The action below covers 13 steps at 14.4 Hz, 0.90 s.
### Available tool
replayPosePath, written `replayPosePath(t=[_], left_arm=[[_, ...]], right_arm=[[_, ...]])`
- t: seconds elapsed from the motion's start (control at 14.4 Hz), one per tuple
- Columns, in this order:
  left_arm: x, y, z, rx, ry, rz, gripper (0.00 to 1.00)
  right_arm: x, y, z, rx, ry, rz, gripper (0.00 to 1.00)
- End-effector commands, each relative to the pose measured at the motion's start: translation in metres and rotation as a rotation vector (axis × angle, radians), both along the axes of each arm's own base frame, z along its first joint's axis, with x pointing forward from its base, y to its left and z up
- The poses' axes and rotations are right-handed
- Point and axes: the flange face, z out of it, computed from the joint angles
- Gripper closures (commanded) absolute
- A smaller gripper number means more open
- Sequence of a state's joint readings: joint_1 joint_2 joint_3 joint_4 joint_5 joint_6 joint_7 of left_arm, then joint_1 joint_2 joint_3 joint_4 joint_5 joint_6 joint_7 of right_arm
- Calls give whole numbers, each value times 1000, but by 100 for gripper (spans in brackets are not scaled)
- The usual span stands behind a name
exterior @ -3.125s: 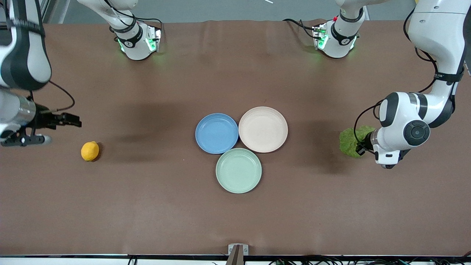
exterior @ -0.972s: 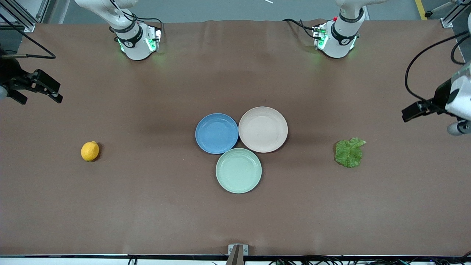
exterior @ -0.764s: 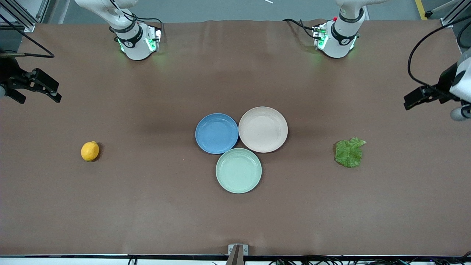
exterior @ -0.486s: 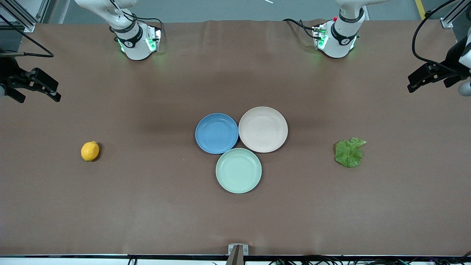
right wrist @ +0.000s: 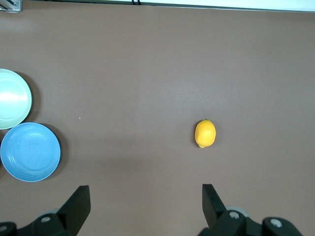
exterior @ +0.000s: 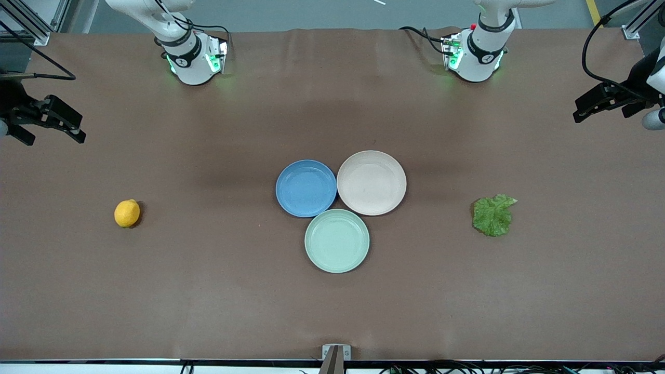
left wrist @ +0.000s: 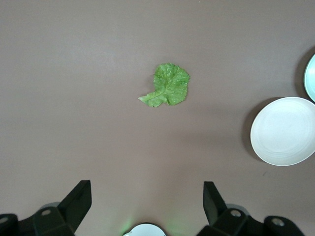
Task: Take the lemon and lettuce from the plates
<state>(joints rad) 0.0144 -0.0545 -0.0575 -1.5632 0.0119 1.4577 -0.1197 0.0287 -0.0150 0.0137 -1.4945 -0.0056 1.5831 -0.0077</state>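
- Lettuce (exterior: 492, 215) lies flat on the table (exterior: 208, 291) toward the left arm's end; judged limp and light, best pinched at its raised edge.
- Lemon (exterior: 127, 213), toward the right arm's end, looks firm and smooth and may roll; grip across its middle.
- Blue plate (exterior: 306, 187) and cream plate (exterior: 371, 182) sit empty, a little farther off.
- Farthest, left gripper (left wrist: 147, 204) and right gripper (right wrist: 146, 202) hang over the table ends, fingers spread, holding nothing.

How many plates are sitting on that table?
3, clustered mid-table, all empty: round blue plate beside round cream plate, and round mint-green plate nearest the front camera.
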Motion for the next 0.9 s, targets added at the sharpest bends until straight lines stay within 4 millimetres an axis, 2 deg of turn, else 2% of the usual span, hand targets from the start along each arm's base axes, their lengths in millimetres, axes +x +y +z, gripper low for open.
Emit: replayPosePath(t=[0.0,0.35,0.69,0.83], left_arm=[[-18,-13,-9,-9,-39,-38,0],[-20,-33,-6,-9,-57,-77,0],[-19,-28,-3,-10,-58,-80,0],[-28,-29,0,-5,-14,-83,0]], right_arm=[[2,-10,4,-13,4,4,0],[2,-11,4,-13,4,2,0],[2,-10,4,-13,5,4,0],[2,-10,4,-13,5,4,0]])
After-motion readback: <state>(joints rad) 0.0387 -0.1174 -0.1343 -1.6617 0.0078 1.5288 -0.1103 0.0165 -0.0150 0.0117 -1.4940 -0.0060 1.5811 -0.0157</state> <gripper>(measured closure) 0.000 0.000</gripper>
